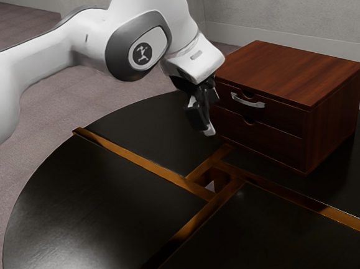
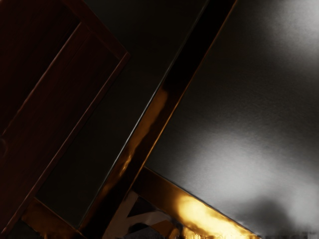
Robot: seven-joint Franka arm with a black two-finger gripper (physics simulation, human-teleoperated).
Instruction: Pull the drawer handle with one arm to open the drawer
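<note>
In the exterior view the gripper (image 1: 204, 125) hangs tip-down over the desk (image 1: 100, 197), just beside the cabinet (image 1: 297, 69) at the left end of its drawer front, holding nothing; how far it stands open I cannot tell. The top drawer (image 1: 280, 115) sits flush, its silver handle (image 1: 247, 102) untouched. A white emblem (image 1: 142, 54) marks the arm's grey joint cap. In the wrist view, dark cabinet wood lies beside the desk's brass strip (image 2: 144, 134).

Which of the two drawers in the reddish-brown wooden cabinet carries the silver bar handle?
The upper drawer: the silver handle sits below its top edge; the lower drawer shows none.
</note>
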